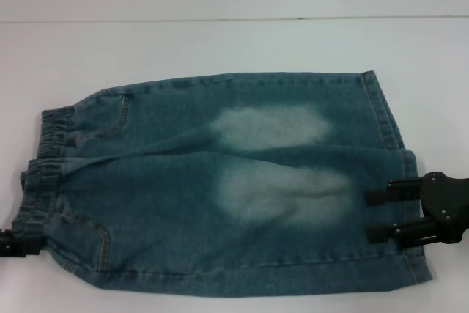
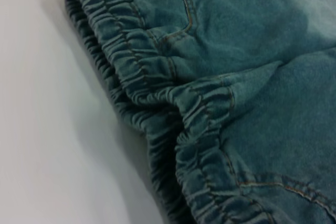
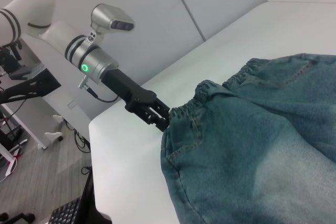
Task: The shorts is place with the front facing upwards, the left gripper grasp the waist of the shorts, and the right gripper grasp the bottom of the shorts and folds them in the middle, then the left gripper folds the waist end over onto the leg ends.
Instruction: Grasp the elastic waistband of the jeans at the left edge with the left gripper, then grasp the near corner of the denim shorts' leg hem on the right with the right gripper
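The shorts (image 1: 220,181) lie flat on the white table, two pale faded patches facing up. Their waist end (image 1: 47,159) with the gathered elastic band points to my left, and the leg ends (image 1: 399,159) point to my right. My left gripper (image 1: 29,243) sits at the near corner of the waistband; in the right wrist view the left gripper (image 3: 161,121) touches the elastic edge (image 3: 210,98). The left wrist view shows the waistband (image 2: 157,87) close up. My right gripper (image 1: 368,215) hovers open over the near leg hem, fingers spread above the denim.
The white table (image 1: 220,42) stretches beyond the shorts to a back edge. In the right wrist view the table's side edge (image 3: 105,129) drops to the floor just behind the left arm (image 3: 84,66).
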`<act>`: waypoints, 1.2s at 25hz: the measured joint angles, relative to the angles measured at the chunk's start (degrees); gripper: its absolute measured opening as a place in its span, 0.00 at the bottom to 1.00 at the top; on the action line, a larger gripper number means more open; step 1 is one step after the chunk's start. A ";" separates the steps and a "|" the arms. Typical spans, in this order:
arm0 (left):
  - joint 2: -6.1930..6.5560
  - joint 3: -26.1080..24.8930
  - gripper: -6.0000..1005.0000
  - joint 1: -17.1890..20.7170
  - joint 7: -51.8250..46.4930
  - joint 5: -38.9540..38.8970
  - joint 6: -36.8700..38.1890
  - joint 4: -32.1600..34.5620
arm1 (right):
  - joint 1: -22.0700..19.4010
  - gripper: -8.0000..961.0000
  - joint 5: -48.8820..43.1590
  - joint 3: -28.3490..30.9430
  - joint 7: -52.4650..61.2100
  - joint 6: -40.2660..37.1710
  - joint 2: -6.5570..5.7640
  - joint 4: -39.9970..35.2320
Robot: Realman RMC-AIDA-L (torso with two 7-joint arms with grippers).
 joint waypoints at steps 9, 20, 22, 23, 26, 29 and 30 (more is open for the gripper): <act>-0.20 0.24 0.42 -0.65 0.22 -1.02 0.19 0.14 | 0.00 0.87 -0.06 -0.05 -0.11 0.43 0.23 0.00; -1.36 0.69 0.08 -1.39 1.07 -2.79 0.01 -0.63 | 0.36 0.87 -0.07 0.00 0.40 0.35 0.18 -0.26; -1.15 0.68 0.07 -1.40 1.08 -3.95 0.16 -1.15 | 0.85 0.87 -0.07 0.02 1.67 0.33 -0.32 -0.50; -1.00 0.64 0.07 -1.42 1.09 -4.49 0.36 -1.36 | 1.09 0.87 -0.08 0.02 2.59 0.52 -0.77 -0.56; -0.57 0.41 0.07 -1.62 1.08 -5.82 1.56 -1.39 | 1.70 0.87 -0.65 0.04 5.20 0.68 -2.49 -0.74; -0.31 0.15 0.07 -1.82 1.00 -6.85 2.94 -1.06 | 1.99 0.87 -3.01 0.33 7.88 0.70 -3.87 -2.51; -0.21 0.10 0.07 -1.94 0.94 -7.12 3.18 -1.02 | 2.07 0.87 -4.48 0.44 8.90 0.65 -4.08 -3.74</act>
